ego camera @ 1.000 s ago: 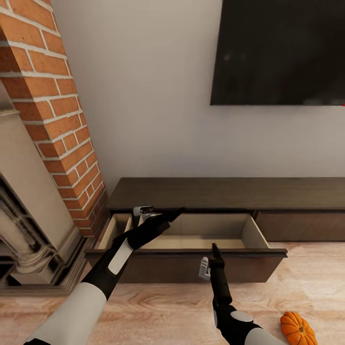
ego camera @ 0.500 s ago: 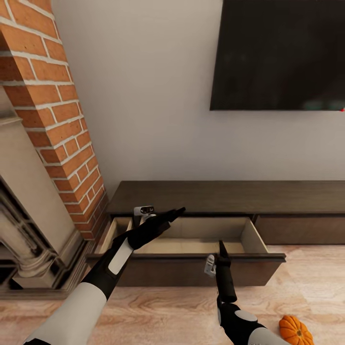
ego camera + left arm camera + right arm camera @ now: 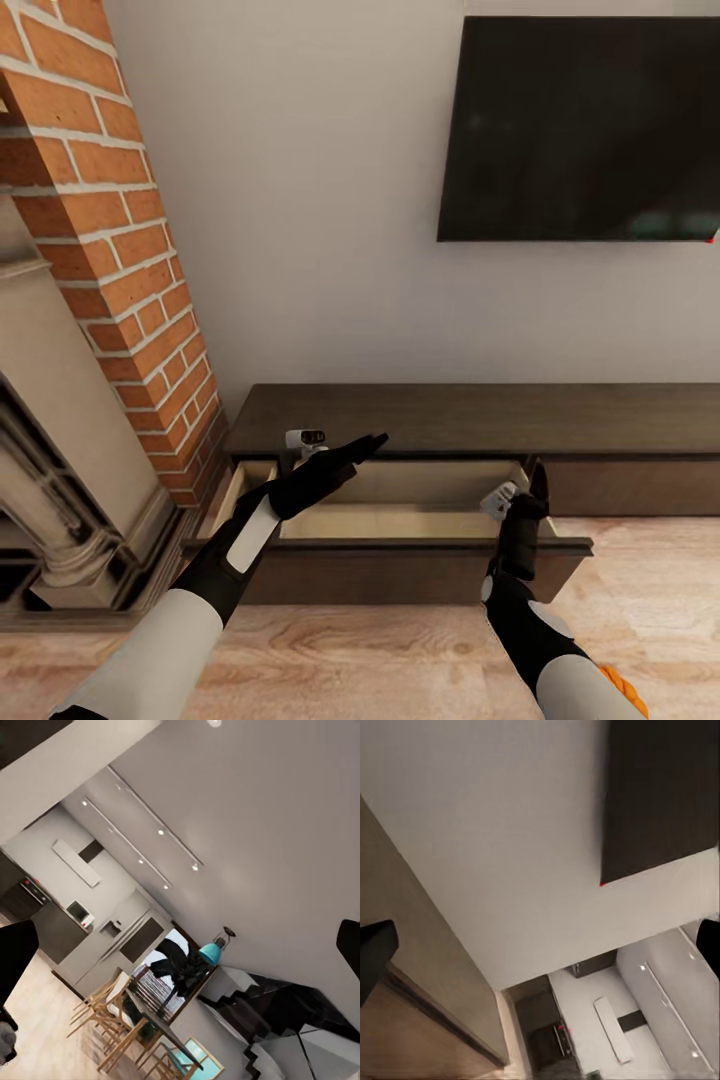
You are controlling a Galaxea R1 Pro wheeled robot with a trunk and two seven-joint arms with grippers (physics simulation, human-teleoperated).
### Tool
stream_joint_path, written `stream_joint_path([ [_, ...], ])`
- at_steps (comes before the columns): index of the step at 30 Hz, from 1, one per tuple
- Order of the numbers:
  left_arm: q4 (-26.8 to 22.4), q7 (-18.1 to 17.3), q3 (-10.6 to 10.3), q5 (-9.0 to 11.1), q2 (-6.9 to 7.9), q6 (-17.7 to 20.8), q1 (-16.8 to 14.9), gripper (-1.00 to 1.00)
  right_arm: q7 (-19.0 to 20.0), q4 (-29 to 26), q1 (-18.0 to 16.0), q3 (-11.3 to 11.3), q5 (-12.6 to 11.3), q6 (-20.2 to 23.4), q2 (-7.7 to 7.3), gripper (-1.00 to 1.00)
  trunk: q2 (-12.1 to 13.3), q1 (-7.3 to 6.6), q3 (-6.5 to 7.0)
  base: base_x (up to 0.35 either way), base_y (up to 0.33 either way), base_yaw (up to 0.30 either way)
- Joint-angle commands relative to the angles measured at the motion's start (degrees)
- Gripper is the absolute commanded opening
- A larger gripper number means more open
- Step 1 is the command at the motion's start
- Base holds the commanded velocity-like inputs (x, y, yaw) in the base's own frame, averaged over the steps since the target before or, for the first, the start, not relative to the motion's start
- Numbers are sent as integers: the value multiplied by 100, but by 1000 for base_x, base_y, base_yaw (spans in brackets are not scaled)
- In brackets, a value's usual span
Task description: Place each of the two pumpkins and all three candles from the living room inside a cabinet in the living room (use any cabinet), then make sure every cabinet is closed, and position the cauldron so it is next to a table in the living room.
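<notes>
The long, low dark brown cabinet runs along the wall, its left drawer pulled out with a bare beige interior. My left gripper hovers over the drawer's back edge, open and holding nothing; its dark fingers stand far apart in the left wrist view. My right gripper points up at the drawer's right end, also open and holding nothing, with one finger at the right wrist view's edge. A sliver of one orange pumpkin lies on the floor behind my right forearm.
A red brick chimney and the ornate fireplace close off the left. A large black screen hangs above the cabinet. Light wood floor lies in front of the drawer.
My right arm has swung right and up, from the middle of the drawer front to its right end. The view has tilted up slightly. The left arm has barely moved.
</notes>
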Motion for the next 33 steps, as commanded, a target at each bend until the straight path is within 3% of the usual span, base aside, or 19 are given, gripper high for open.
stream_joint_path([
  [1, 6, -6, -16, 46, 3, 60, -4, 100, 156, -196, -3, -319, 56, 38, -8, 100, 40, -23, 14, 0, 0, 0],
  [2, 8, -1, -16, 46, 1, 60, -4, 100, 435, -379, -3, -590, 51, 26, -40, 100, 80, -45, 31, 0, 0, 0],
  [6, 3, 162, -20, 46, -12, 53, -4, 100, 1741, -988, -7, -1297, -70, 0, -109, 100, 240, -133, 103, 0, 0, 0],
  [7, 2, 273, -23, 46, -18, 52, -4, 100, 2486, -1289, -9, -1604, -299, -7, -139, 100, 280, -155, 121, 0, 0, 0],
  [9, 1, 444, -25, 46, -19, 52, -3, 100, 3608, -1730, -10, -1929, -700, -7, -201, 100, 360, -199, 157, 0, 0, 0],
  [10, 1, 488, -25, 46, -18, 52, -3, 100, 3895, -1830, -11, -1987, -800, -7, -222, 100, 401, -221, 175, 0, 0, 0],
  [11, 1, 668, -25, 46, -9, 51, -4, 100, 5080, -2167, -11, -2159, -1153, 2, -337, 100, 441, -243, 193, 0, 0, 0],
  [12, 1, 720, -24, 44, -6, 51, -4, 100, 5372, -2232, -11, -2192, -1229, 10, -369, 100, 481, -265, 211, 0, 0, 0],
  [16, 11, 1383, -18, 33, 4, 45, -3, 100, 7366, -2548, -11, -2504, -1709, 55, -575, 100, 641, -353, 283, 0, 0, 0],
  [19, 11, 1987, -12, 29, 17, 37, -4, 100, 7823, -2574, -11, -2600, -1776, 55, -573, 100, 761, -419, 337, 0, 0, 0],
  [20, 13, 2353, -9, 36, 109, 34, -4, 100, 7953, -2583, -11, -2623, -1779, 68, -569, 100, 802, -441, 355, 0, 0, 0],
  [24, 19, 2487, -10, 37, 227, 34, -3, 100, 7995, -2578, -5, -2631, -1809, 60, -565, 100, 962, -528, 426, 0, 0, 0],
  [25, 8, 2504, -4, 42, 309, 39, -4, 100, 8011, -2562, -4, -2637, -1850, 64, -562, 100, 1002, -550, 444, 0, 0, 0],
  [26, 62, 2522, -17, 43, 512, 44, -4, 100, 8018, -2389, 18, -2641, -2050, 69, -551, 100, 1042, -572, 462, 0, 0, 0],
  [33, 73, 2568, -30, 43, 551, 65, 0, 100, 8017, -2232, 23, -2642, -2079, 74, -551, 100, 1323, -726, 588, 0, 0, 0],
])
